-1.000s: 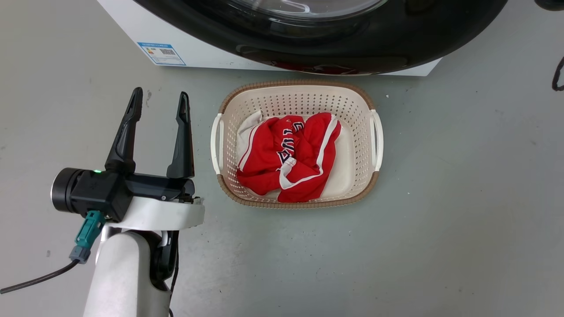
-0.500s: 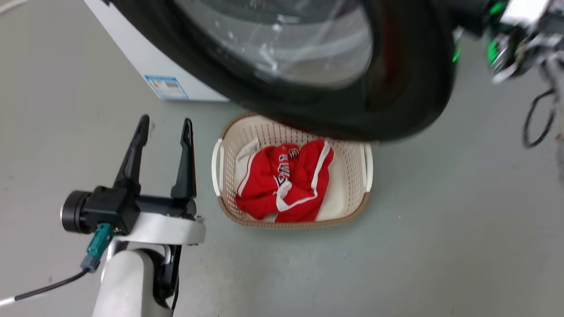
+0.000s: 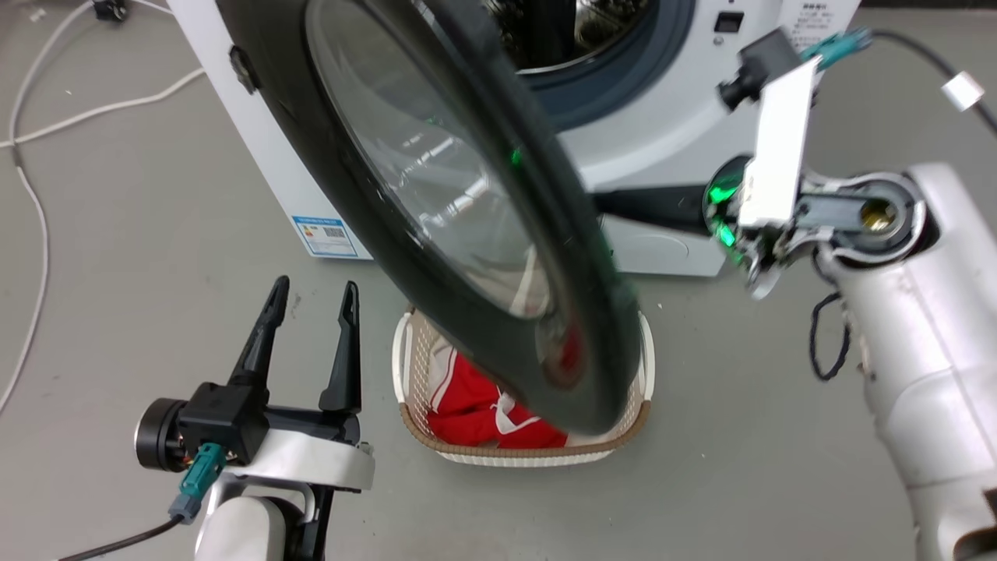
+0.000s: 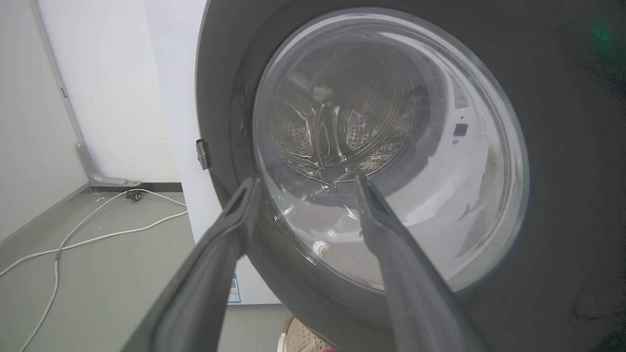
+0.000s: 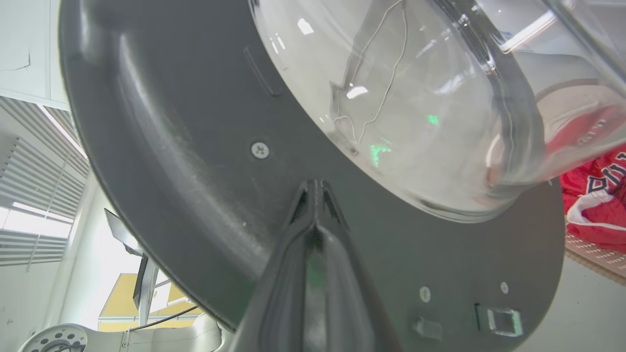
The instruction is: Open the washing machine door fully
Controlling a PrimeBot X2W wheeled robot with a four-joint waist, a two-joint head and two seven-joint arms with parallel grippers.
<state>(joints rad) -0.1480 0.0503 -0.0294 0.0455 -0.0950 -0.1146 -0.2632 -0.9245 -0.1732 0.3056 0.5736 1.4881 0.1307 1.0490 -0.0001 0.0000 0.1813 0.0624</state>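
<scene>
The washing machine door (image 3: pixel 436 195), a black disc with a clear glass bowl, stands part-way open, swung out over the floor from the white washing machine (image 3: pixel 662 132). Behind it the steel drum opening (image 3: pixel 576 31) is exposed. My right gripper (image 3: pixel 615 206) reaches in from the right behind the door's edge. In the right wrist view this gripper (image 5: pixel 315 185) is shut, its tips against the door's (image 5: pixel 195 146) dark inner face below the glass. My left gripper (image 3: pixel 313 292) is open and holds nothing, low at the left and apart from the door; it (image 4: pixel 305 183) points at the door's glass (image 4: pixel 381 146).
A cream laundry basket (image 3: pixel 639 421) with a red garment (image 3: pixel 467 405) sits on the grey floor under the door's lower edge. White cables (image 3: pixel 31 195) lie on the floor at the left. A blue label (image 3: pixel 325 234) marks the machine's lower left corner.
The head camera has tilted up, so the whole picture has shifted. The door has swung further out from the machine, uncovering the drum opening, and my right arm has come into view behind it.
</scene>
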